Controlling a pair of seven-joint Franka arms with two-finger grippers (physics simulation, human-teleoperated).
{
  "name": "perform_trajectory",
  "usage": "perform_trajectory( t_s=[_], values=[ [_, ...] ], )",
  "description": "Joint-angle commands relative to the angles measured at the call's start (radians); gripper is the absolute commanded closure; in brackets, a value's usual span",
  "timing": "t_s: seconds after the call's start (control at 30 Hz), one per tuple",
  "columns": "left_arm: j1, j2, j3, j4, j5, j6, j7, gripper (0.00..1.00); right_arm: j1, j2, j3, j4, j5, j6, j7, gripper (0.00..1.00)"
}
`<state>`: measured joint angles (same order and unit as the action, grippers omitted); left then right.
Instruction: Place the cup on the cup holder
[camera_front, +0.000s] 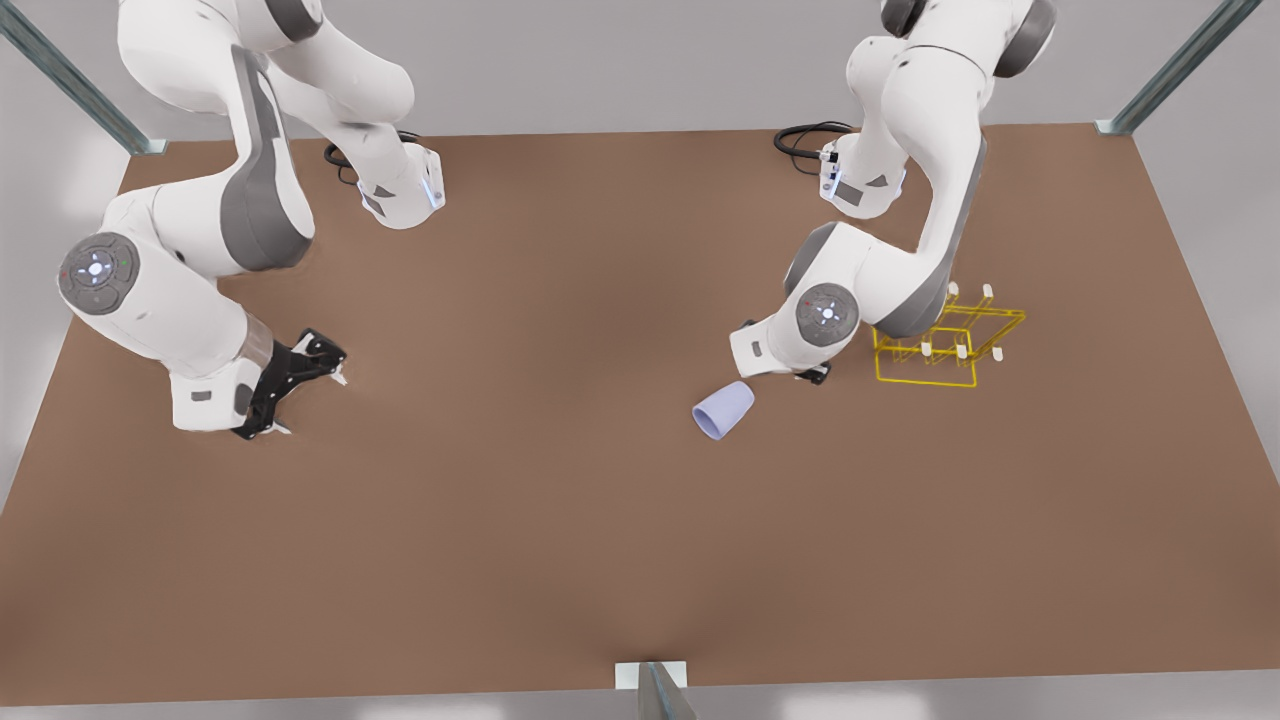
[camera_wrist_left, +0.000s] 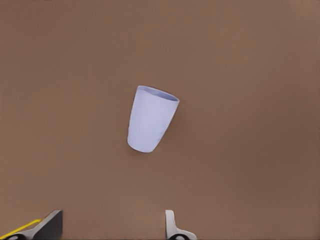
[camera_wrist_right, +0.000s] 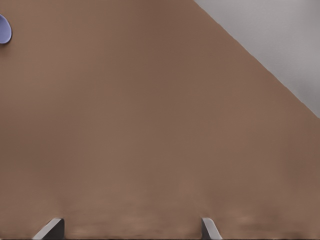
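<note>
Hovering low over the bench (camera_front: 560, 500), your left pincer (camera_wrist_left: 114, 227) sits at the front view's right, just beside the cup (camera_front: 724, 409), its fingers spread apart with nothing between them; in the left wrist view the two fingertips (camera_wrist_left: 170, 220) frame bare board, and the cup (camera_wrist_left: 151, 119) lies ahead of them, not yet reached. The cup is on its side on the bench, its open mouth turned away from the pincer in the wrist view, and as far as you can see it holds nothing. The cup holder (camera_front: 945, 345) stands close behind the same arm, partly hidden by its elbow, and none of its white-tipped prongs carries anything. So you are at the approach, before any grasp. Next, I judge, you need to bring the left pincer forward and down so the fingers straddle the cup's wall, then close; since it is lying down and round, it may roll if you nudge it off centre. Your right pincer (camera_front: 300, 385) waits well apart at the front view's left, fingers released and empty, low over the bench (camera_wrist_right: 150, 125).
</note>
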<state>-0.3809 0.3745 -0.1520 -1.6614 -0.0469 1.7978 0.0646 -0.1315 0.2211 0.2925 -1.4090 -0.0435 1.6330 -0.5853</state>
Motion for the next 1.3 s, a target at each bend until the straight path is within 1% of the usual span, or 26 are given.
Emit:
perform_trajectory(
  t_s=[0.0, 0.03, 0.07, 0.13, 0.2, 0.23, 0.37, 0.43, 0.5, 0.77, 1.27],
  values=[
    [-0.006, -0.006, 0.006, -0.090, -0.030, 0.283, 0.152, 0.00, -0.019, -0.037, 0.004, 0.002, -0.114, -0.213, 0.742, 0.00],
    [0.000, -0.028, 0.014, -0.185, -0.030, 0.420, 0.192, 0.00, -0.008, -0.035, 0.000, 0.048, -0.127, -0.242, 0.693, 0.00],
    [-0.001, -0.058, 0.017, -0.282, -0.033, 0.546, 0.188, 0.00, -0.013, -0.035, 0.000, 0.048, -0.127, -0.242, 0.691, 0.00],
    [-0.001, -0.057, 0.019, -0.374, -0.047, 0.715, 0.184, 0.00, -0.019, -0.035, 0.000, 0.050, -0.127, -0.242, 0.693, 0.00],
    [-0.027, -0.052, 0.015, -0.383, -0.021, 0.724, 0.256, 0.00, -0.020, -0.035, 0.000, 0.050, -0.125, -0.245, 0.691, 0.00],
    [-0.029, -0.049, 0.015, -0.399, 0.035, 0.724, 0.297, 0.00, -0.023, -0.035, -0.001, 0.050, -0.125, -0.245, 0.691, 0.00],
    [-0.058, -0.009, 0.015, -0.399, 0.041, 0.778, 0.297, 0.00, -0.022, -0.035, -0.001, 0.050, -0.127, -0.245, 0.694, 0.00],
    [-0.058, 0.004, 0.017, -0.399, 0.079, 0.790, 0.299, 0.00, -0.022, -0.034, -0.001, 0.051, -0.127, -0.245, 0.696, 0.00],
    [-0.053, 0.026, 0.019, -0.396, 0.079, 0.818, 0.297, 0.00, -0.023, -0.034, -0.003, 0.051, -0.127, -0.245, 0.696, 0.00],
    [-0.052, 0.103, 0.042, -0.357, 0.076, 0.828, 0.276, 0.00, -0.022, -0.034, -0.004, 0.051, -0.127, -0.245, 0.699, 0.00],
    [-0.050, 0.178, 0.058, -0.305, 0.078, 0.830, 0.248, 0.00, -0.022, -0.034, -0.003, 0.053, -0.124, -0.243, 0.705, 0.00]
  ],
)
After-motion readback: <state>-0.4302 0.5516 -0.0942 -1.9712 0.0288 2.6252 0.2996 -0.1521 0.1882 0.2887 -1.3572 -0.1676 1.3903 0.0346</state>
